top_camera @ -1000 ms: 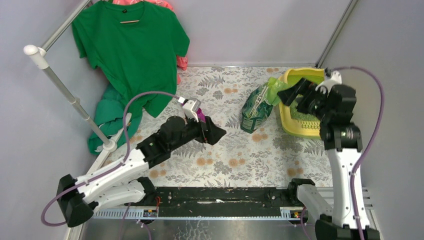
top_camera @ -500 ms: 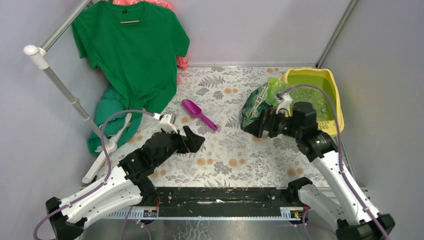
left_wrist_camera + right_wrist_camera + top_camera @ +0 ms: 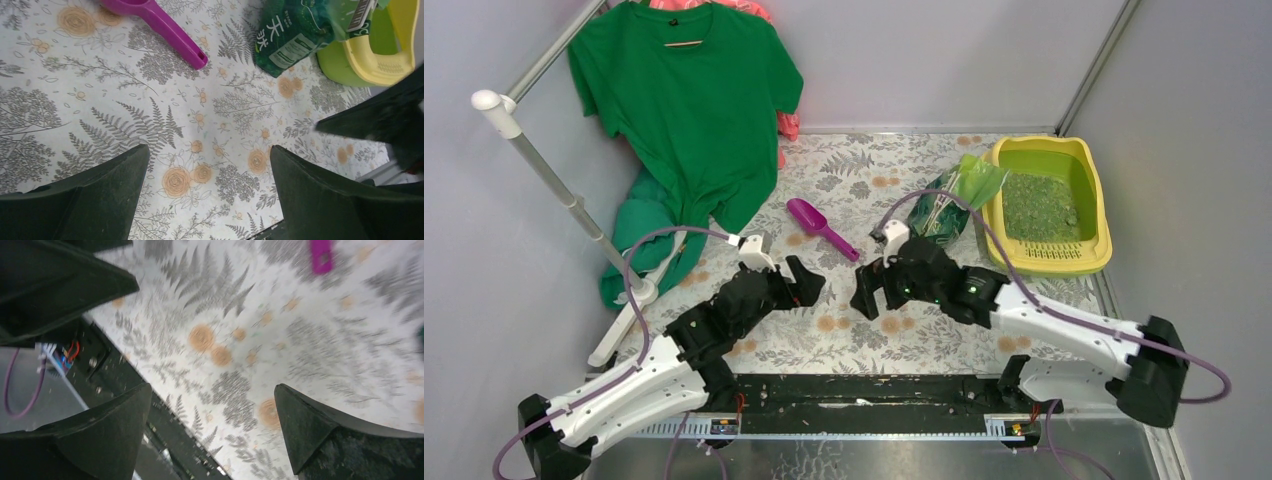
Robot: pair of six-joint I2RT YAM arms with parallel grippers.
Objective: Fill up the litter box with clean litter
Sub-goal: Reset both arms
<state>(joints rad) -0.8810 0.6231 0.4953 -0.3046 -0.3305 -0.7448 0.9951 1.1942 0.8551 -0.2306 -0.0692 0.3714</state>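
The yellow litter box (image 3: 1106, 222) stands at the far right with clean litter (image 3: 1036, 205) as green granules inside. Its corner also shows in the left wrist view (image 3: 381, 64). A green bag (image 3: 946, 203) leans against its left side (image 3: 294, 35). A purple scoop (image 3: 820, 227) lies free on the floral table (image 3: 172, 32); its handle end shows blurred in the right wrist view (image 3: 320, 255). My left gripper (image 3: 809, 280) (image 3: 209, 150) hovers open and empty near the scoop. My right gripper (image 3: 871, 295) (image 3: 212, 387) is open and empty, low over mid-table, facing the left one.
A green T-shirt (image 3: 686, 100) hangs on a rack at the back left, with a white pole (image 3: 564, 190) and a heap of green cloth (image 3: 639, 235) beneath it. A black rail (image 3: 864, 392) runs along the near edge. Grey walls close in the sides.
My left gripper drew back toward me. My right arm swung from over the litter box down to the middle of the table.
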